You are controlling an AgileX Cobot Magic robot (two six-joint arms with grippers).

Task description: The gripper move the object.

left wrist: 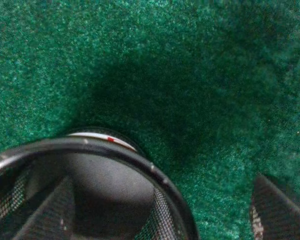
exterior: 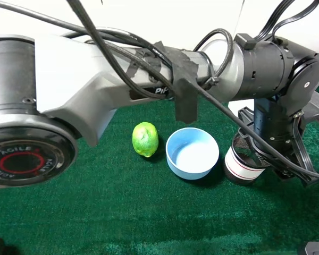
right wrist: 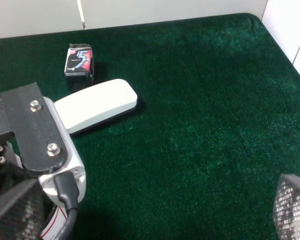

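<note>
The object, a black wire-mesh cup (exterior: 243,167) with a white, red-striped band, stands upright on the green cloth just right of the light blue bowl (exterior: 189,171). My left gripper (exterior: 268,159) hangs over it on the long grey arm that reaches across from the left. In the left wrist view the cup's rim (left wrist: 115,150) fills the lower left. One finger shows dark inside the cup and the other finger (left wrist: 277,212) stands outside, apart from the rim. The left gripper (left wrist: 160,215) is open. My right gripper (right wrist: 155,215) is open and empty, and its view shows a strip of the cup's band (right wrist: 52,226).
A green lime (exterior: 145,139) lies left of the bowl. The left arm's wrist block (right wrist: 40,135) stands close before the right gripper. A white flat case (right wrist: 97,105) and a small black packet (right wrist: 79,60) lie farther off, near the cloth's edge by the white wall.
</note>
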